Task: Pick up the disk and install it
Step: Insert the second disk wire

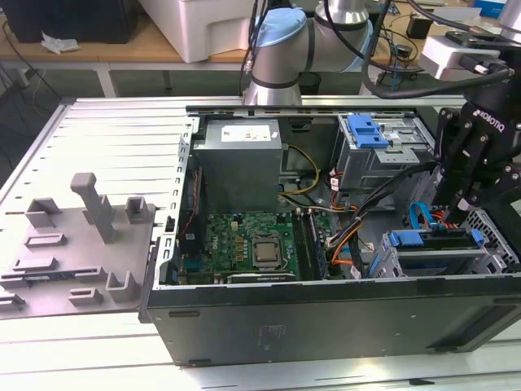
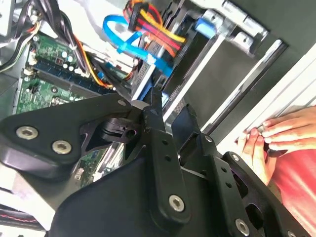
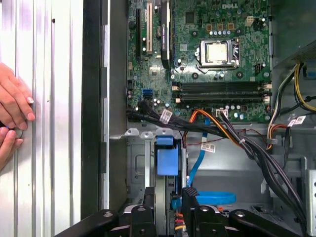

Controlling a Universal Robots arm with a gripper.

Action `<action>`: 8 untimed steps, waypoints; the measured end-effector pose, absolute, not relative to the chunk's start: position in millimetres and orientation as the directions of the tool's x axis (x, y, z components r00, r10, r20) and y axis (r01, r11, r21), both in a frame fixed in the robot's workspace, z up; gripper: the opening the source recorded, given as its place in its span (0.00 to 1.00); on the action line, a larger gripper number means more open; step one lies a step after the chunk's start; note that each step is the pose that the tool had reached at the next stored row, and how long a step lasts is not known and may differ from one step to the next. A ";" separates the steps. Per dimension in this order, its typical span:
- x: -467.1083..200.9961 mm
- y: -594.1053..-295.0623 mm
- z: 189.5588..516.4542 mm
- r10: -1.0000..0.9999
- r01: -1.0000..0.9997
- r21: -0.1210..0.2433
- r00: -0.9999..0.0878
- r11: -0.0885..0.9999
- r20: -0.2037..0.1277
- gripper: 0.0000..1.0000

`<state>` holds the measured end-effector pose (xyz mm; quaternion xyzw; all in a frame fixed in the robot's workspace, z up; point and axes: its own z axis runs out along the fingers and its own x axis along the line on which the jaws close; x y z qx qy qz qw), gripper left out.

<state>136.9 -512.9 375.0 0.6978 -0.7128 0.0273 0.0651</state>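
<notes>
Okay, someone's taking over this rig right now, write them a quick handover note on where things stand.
Gripper: just above the open computer case, at the lower drive bay on the exterior view's right; its fingers are clear of the disk.
Disk: standing on edge in that bay in its blue carrier, partly in; whether it is fully seated cannot be told.
Done: disk picked up and brought into the bay.
Left: confirm seating.
Note: a person's hand rests on the table just outside the case wall, close to the arm.
</notes>
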 end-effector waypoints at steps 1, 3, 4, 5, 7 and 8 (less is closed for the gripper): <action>130.6 -512.3 375.3 -0.991 -0.998 0.051 -0.018 0.024 0.131 0.35; 124.5 -511.7 375.5 -0.991 -0.998 0.051 -0.018 0.025 0.131 0.28; 119.0 -511.1 375.7 -0.991 -0.998 0.050 -0.018 0.025 0.131 0.21; 113.7 -510.5 375.9 -0.991 -0.998 0.050 -0.018 0.024 0.131 0.15; 107.4 -509.9 376.1 -0.991 -0.998 0.049 -0.018 0.025 0.131 0.11; 104.3 -509.5 376.2 -0.991 -0.999 0.049 -0.018 0.025 0.131 0.11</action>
